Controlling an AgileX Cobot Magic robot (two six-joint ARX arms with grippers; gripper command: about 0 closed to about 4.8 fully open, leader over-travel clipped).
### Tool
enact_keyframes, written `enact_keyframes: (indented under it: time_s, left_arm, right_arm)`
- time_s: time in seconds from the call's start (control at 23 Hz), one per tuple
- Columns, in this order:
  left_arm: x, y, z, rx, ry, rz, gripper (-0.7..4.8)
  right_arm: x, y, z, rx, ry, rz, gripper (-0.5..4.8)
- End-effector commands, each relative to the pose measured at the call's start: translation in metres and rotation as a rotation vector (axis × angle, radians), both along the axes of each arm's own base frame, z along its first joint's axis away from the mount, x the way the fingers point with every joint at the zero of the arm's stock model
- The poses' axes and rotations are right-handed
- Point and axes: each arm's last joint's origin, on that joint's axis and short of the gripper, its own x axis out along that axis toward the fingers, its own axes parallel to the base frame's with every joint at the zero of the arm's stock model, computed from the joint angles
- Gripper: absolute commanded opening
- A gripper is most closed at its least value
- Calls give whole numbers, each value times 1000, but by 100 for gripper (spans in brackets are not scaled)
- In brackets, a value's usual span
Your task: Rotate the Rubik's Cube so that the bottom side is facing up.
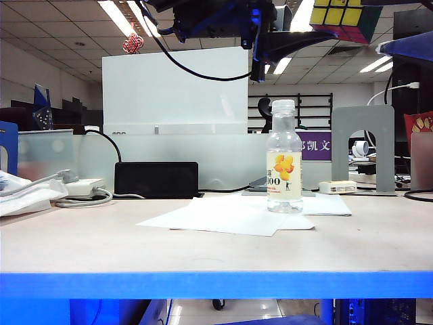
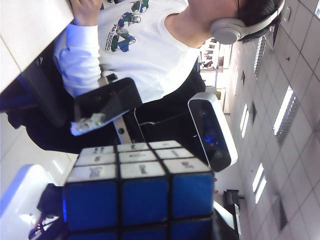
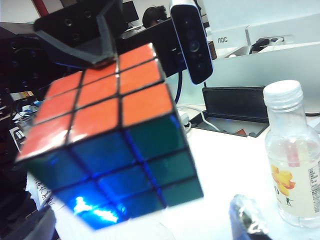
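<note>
Cube [image 1: 342,19] held high, mid-flip.
L end effector [image 2: 130,220] clamped on it; R end effector [image 3: 245,220] apart, just below. Light, stiff, slick: pinch flat opposite faces.

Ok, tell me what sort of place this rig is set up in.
Most likely an office or lab. The ceiling has tiles with strip lights, a whiteboard stands behind the table, and a seated person wearing headphones shows in the left wrist view.

Bright ceiling strip lights [image 1: 128,17], blue glare on the Rubik's Cube [image 3: 107,140], soft wrist-view focus
</note>
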Motion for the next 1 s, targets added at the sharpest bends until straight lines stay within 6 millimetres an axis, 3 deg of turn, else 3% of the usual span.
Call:
enact_keyframes:
  time_s: [0.04, 0.17, 0.39, 0.52, 0.83, 0.91, 1.0]
  left_arm:
    - [-12, -9, 9, -30, -21, -61, 242]
    - [-19, -17, 9, -33, -30, -79, 241]
    - [-18, -16, 9, -32, -31, -74, 242]
    - [-18, -16, 9, -33, -31, -77, 242]
    - [-3, 0, 9, -34, -39, -28, 242]
    - [0, 4, 9, -34, -39, -17, 241]
    - [0, 4, 9, -34, -40, -17, 242]
  right_arm:
    - [1, 5, 10, -8, -59, 23, 455]
    - [2, 12, 21, -5, -92, 50, 454]
    - [3, 13, 23, 1, -85, 56, 447]
    - [2, 14, 22, -3, -71, 75, 372]
    - [-3, 6, 25, -14, -72, 70, 362]
    - [-3, 2, 25, -16, -73, 59, 305]
    - [-3, 2, 25, -16, -73, 59, 295]
